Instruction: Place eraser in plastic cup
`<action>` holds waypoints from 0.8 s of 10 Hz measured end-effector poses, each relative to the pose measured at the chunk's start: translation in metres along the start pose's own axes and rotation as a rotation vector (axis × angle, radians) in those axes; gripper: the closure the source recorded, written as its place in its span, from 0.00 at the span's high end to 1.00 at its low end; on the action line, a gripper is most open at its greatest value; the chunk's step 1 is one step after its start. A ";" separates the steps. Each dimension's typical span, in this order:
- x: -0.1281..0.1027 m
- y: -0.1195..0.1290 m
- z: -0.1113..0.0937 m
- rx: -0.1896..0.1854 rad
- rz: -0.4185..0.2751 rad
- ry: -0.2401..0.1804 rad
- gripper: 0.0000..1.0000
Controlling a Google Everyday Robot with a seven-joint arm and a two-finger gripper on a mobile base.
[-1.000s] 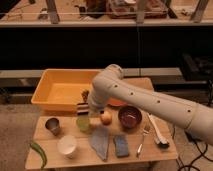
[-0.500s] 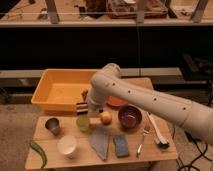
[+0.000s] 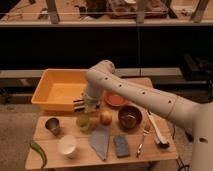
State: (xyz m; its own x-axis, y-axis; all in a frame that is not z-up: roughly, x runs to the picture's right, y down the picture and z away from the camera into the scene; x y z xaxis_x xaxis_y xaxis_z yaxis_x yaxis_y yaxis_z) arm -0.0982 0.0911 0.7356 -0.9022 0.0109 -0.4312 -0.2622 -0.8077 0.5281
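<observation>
The gripper hangs at the end of the white arm, just above the small translucent pale green plastic cup on the wooden table. It is shut on the eraser, a small dark block with pale stripes, held a little above and left of the cup's rim. The cup stands upright between the metal cup and the yellow fruit.
A yellow tub sits at the back left. A shiny metal cup, a white cup, a green pepper, a blue-grey pad, a grey cloth, a yellow fruit, a dark bowl, an orange plate, a fork and a brush lie on the table.
The gripper with the eraser has moved down, left and slightly toward the back, closer to the green cup. The objects on the table have not moved.
</observation>
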 end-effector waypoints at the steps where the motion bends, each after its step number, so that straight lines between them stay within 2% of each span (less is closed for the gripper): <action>1: 0.006 -0.006 -0.001 -0.001 -0.022 0.000 0.00; 3: 0.015 -0.020 -0.003 0.003 -0.056 -0.005 0.00; 5: 0.028 -0.025 0.006 0.031 -0.089 -0.005 0.00; 8: 0.045 -0.021 0.038 0.078 -0.128 0.006 0.00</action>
State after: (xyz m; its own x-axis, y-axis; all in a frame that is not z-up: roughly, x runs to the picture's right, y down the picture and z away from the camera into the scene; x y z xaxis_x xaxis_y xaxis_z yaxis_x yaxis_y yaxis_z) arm -0.1464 0.1310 0.7325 -0.8577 0.1076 -0.5028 -0.4012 -0.7516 0.5236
